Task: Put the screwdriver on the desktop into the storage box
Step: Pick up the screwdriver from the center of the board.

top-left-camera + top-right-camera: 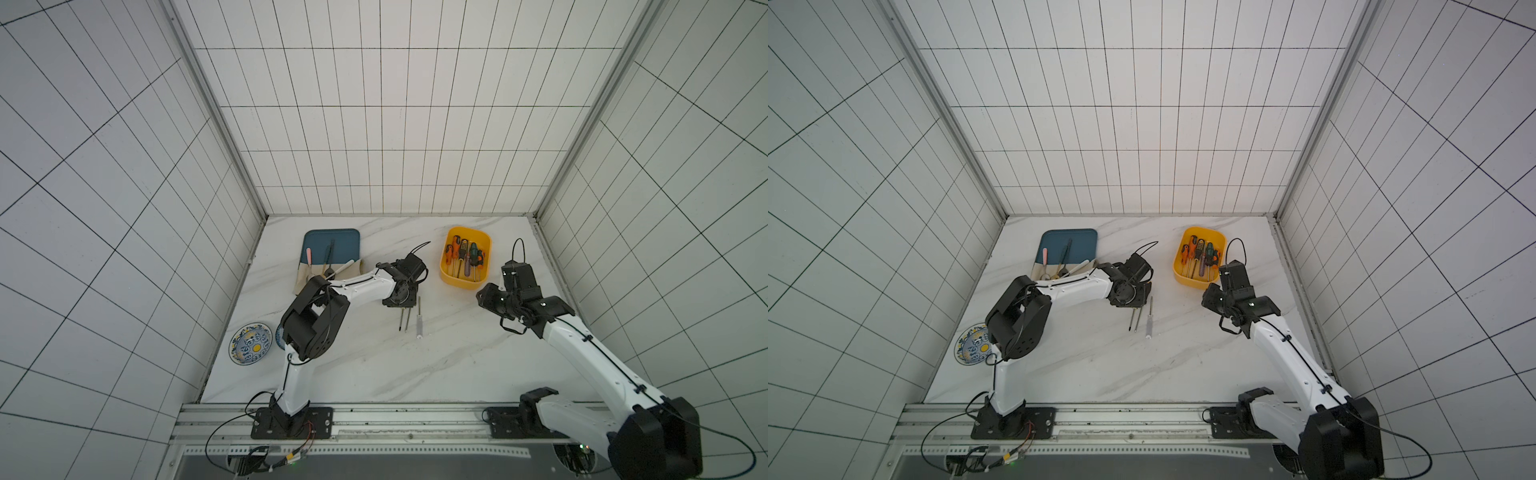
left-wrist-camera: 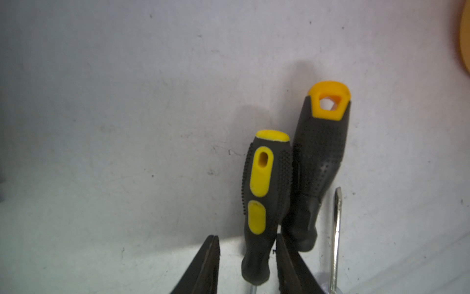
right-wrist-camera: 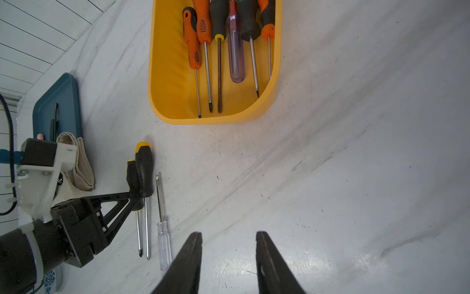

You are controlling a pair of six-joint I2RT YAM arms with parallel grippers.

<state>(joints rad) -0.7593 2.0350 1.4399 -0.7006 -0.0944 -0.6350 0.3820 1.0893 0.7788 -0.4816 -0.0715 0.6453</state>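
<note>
Now my left gripper (image 2: 246, 236) straddles the smaller black-yellow screwdriver (image 2: 262, 183) on the table (image 2: 127, 127), unclenched; my right gripper (image 3: 229, 233) hangs released, empty.

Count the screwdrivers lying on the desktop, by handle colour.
Black-yellow screwdrivers: 2
Clear screwdriver: 1
Total on the desktop: 3
</note>
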